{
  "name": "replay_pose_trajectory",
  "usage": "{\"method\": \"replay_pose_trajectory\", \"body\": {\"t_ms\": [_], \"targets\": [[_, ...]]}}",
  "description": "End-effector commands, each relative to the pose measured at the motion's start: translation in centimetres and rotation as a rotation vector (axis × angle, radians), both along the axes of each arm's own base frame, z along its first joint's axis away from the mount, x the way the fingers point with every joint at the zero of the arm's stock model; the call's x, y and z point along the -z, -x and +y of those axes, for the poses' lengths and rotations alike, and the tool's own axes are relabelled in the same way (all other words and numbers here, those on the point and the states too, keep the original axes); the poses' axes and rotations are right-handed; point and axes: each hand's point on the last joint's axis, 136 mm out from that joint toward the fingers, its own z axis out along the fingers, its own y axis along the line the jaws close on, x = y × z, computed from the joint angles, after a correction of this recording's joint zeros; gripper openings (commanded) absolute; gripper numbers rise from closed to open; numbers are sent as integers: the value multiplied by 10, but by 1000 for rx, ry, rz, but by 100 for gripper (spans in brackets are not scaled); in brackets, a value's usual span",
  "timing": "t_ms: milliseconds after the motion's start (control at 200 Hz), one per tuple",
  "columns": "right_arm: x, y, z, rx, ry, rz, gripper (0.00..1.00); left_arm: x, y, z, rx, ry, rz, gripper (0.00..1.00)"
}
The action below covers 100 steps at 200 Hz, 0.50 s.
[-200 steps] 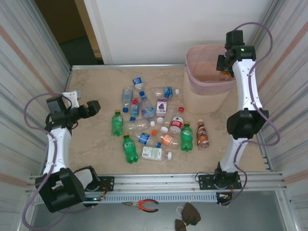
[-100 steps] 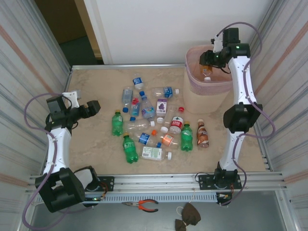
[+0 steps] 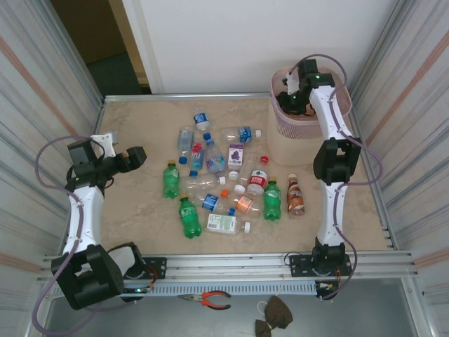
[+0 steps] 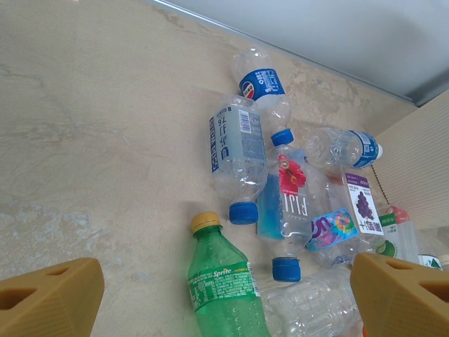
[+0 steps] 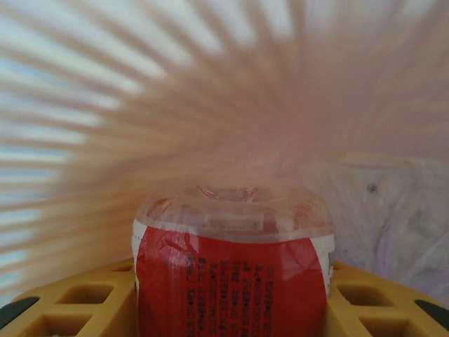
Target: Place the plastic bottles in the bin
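Observation:
Several plastic bottles (image 3: pixel 223 184) lie scattered across the middle of the table, clear, green and brown. My right gripper (image 3: pixel 291 97) reaches into the mouth of the pale pink bin (image 3: pixel 289 140) at the back right. It is shut on a clear bottle with a red label (image 5: pixel 233 274), whose bottom end points into the blurred pink bin wall (image 5: pixel 210 105). My left gripper (image 3: pixel 133 158) hangs open at the table's left side, short of the pile. Its yellow fingertips (image 4: pixel 49 298) frame a green Sprite bottle (image 4: pixel 223 284) and clear bottles (image 4: pixel 235 151).
Pale striped curtains close in both sides. A white wall runs behind the table's far edge. Bare tabletop (image 3: pixel 133 210) lies left of the pile. Pliers (image 3: pixel 210 300) rest on the ledge below the front rail.
My right arm has swung left across the bin's mouth, carrying the red-labelled bottle with it. The left arm and the bottles on the table have stayed still.

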Motion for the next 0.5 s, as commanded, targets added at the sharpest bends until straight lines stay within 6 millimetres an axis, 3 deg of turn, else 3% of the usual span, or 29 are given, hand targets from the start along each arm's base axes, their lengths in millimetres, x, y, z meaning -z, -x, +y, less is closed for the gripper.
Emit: {"method": "replay_pose_trajectory", "body": {"t_ms": [0,331,496], "targets": [[33,4,3,-32,22,51,49,-1,0,-2,13,17,-11,91],[98,18,7,-35,8,164,55,-1,0,-3,16,19,-9,90],[106,20,5,-24,6,183,64,0,0,-5,25,27,-6,87]]}}
